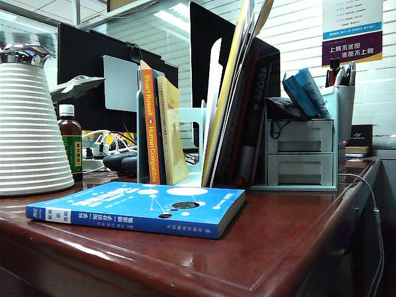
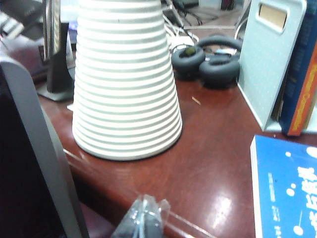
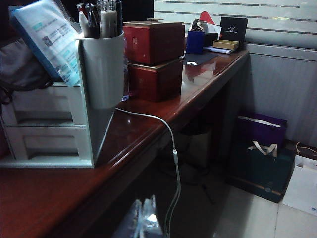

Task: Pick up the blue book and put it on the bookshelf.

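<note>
You've got the blue book (image 1: 139, 209) lying flat, cover up, near the front edge of the bench (image 1: 278, 247), sitting at about six o'clock from the bookshelf (image 1: 185, 133), close up to its base. That bookshelf stands upright behind it with the orange-spined book (image 1: 150, 127) and a yellow one (image 1: 172, 133) leaning between its dividers. At nine o'clock from the blue book stands the white ribbed cone (image 1: 31, 130), with a brown bottle (image 1: 70, 141) just beside it. Your left gripper (image 2: 143, 220) hangs off the near bench edge, jaws pressed together on nothing, the cone at its twelve o'clock and the blue book's corner out at three. Your right gripper (image 3: 143, 220) is low by the bench's side, jaws together as well, as far as the dim view lets you judge, empty, near a dangling white cable (image 3: 171, 163). The grey drawer organizer (image 3: 44, 129) and its pen cup (image 3: 101, 67) sit at its ten o'clock.
</note>
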Motion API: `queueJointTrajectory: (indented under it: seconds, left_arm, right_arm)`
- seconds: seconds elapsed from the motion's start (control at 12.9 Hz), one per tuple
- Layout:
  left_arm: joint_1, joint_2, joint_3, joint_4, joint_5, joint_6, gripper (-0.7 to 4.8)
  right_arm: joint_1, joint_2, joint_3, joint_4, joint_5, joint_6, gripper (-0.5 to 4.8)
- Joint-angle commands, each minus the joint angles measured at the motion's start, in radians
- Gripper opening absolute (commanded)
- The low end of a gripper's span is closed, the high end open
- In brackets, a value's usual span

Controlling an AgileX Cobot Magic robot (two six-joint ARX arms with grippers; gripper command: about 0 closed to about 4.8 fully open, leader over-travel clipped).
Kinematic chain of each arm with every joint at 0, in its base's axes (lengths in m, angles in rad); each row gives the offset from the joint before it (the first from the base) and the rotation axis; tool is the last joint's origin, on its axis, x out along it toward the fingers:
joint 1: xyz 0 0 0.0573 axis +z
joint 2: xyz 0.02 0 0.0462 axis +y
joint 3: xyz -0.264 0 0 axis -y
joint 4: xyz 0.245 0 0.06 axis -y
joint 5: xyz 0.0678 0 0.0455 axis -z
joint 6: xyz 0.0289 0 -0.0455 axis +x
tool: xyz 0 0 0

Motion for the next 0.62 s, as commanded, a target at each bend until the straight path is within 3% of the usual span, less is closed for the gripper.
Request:
queueJointTrajectory:
  seconds: [0.08, 0.16, 0.31, 0.47, 0.54, 0.62]
  left_arm:
    - [0.002, 0.001, 0.0, 0.015, 0.001, 0.0, -0.07]
    - [0.002, 0.001, 0.015, 0.029, -0.001, -0.077, -0.07]
    - [0.002, 0.002, 0.092, -0.003, -0.034, -0.248, -0.06]
    - [0.002, 0.035, 0.172, -0.022, -0.043, -0.298, -0.06]
    - [0.002, 0.075, 0.214, -0.021, -0.042, -0.33, -0.06]
    - [0.001, 0.207, 0.294, 0.0, 0.027, -0.403, -0.06]
  right_arm:
    - [0.001, -0.001, 0.027, 0.005, -0.011, 0.002, -0.06]
    - [0.001, -0.001, 0.08, 0.002, -0.006, 0.087, -0.06]
    - [0.001, 0.044, 0.198, -0.053, -0.003, 0.103, -0.06]
    - [0.001, 0.198, 0.357, -0.092, -0.02, 0.104, -0.06]
    - [0.001, 0.28, 0.435, -0.093, -0.057, 0.105, -0.06]
    - [0.002, 0.492, 0.618, -0.095, -0.158, 0.126, -0.06]
